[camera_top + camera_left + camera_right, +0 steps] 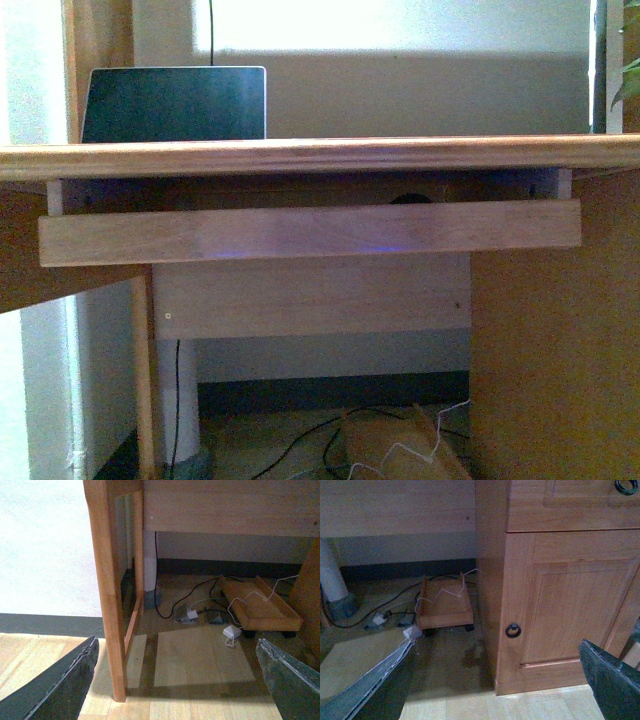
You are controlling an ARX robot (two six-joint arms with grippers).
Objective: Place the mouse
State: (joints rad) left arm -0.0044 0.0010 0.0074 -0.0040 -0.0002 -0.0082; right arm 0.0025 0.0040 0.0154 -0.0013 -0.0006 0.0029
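The mouse is not clearly in view. In the front view a small dark rounded hump [410, 198] peeks over the front board of the pull-out tray [310, 232] under the desktop [320, 155]; I cannot tell what it is. Neither arm shows in the front view. My left gripper [177, 640] is open and empty, low over the wooden floor beside the desk's left leg [110, 590]. My right gripper [497, 642] is open and empty, low over the floor in front of the desk's cabinet door [570, 605].
A laptop [175, 103] stands open at the back left of the desktop. Under the desk are a wheeled wooden stand [260, 607], black and white cables and a white adapter [231, 631]. The stand also shows in the right wrist view [445, 607]. The cabinet door has a ring handle [513, 630].
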